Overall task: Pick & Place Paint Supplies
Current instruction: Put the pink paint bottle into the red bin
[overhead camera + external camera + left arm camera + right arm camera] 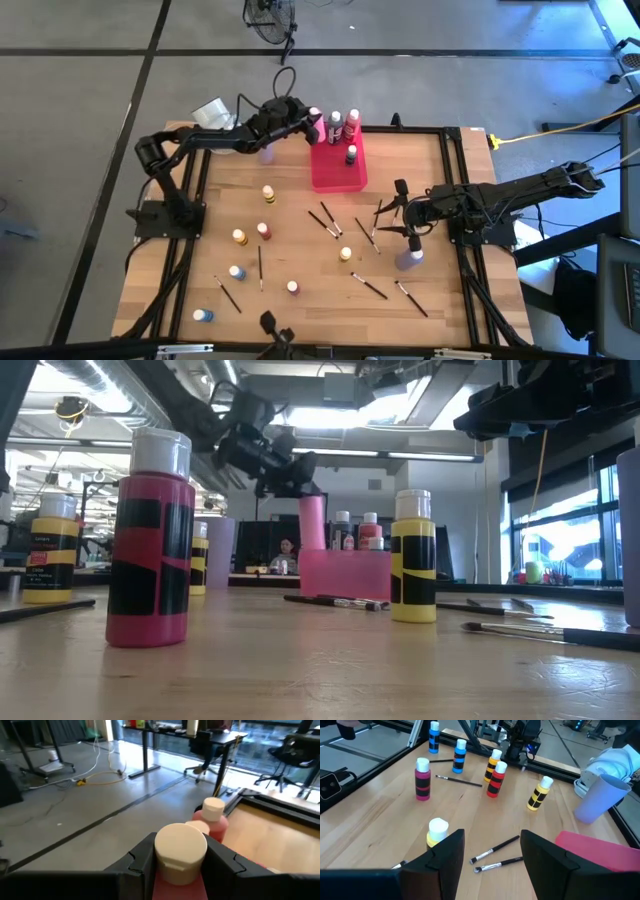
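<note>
- Left gripper (181, 857) clenched on a pink paint bottle (180, 851), raised over the tray (338, 172), beside bottles inside.
- Right gripper (487, 851) released, empty, above paintbrushes (495, 849).

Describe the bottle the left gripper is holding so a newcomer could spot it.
Find the pink-red rectangular tray at the wooden table's far edge. Just off its far-left corner, the left gripper holds a pink, light-capped paint bottle in the air. It is the only bottle clamped between dark fingers, not standing.

Scattered paint bottles (422, 778) (brushes (495, 848) too)
</note>
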Controlling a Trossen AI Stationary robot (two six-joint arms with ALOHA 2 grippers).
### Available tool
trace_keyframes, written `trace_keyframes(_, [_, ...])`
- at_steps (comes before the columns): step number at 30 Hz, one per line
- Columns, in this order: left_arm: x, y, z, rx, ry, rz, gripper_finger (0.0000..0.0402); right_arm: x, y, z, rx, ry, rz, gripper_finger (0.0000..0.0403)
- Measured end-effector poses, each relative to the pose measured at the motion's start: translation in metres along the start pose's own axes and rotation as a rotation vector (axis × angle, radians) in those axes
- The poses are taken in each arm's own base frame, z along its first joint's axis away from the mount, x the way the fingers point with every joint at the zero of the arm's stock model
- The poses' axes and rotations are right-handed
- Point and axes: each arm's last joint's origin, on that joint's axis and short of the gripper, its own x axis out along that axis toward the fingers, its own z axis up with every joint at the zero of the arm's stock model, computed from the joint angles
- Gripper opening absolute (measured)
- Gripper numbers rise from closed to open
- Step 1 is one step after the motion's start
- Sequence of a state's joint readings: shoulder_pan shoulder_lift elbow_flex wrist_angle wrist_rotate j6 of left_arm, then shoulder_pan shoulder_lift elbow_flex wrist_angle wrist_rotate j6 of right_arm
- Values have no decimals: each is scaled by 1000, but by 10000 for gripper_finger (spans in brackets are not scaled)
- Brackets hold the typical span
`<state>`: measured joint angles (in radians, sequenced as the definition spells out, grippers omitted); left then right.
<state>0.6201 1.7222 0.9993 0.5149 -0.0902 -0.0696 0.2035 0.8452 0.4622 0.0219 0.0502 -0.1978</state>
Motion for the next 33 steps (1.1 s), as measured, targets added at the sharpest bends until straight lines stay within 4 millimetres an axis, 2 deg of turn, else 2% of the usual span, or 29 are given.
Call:
trace_keyframes(17, [21,5,-31,-24,49,-42,114,0,0,0,-13,4,0,197])
trace_keyframes(21, [27,4,-32,-15,83,-44,114,0,0,0,-20,3,0,197])
trace_keyframes(33, [35,0,-20,74,182,-25,114,0,0,0,-20,4,-1,197])
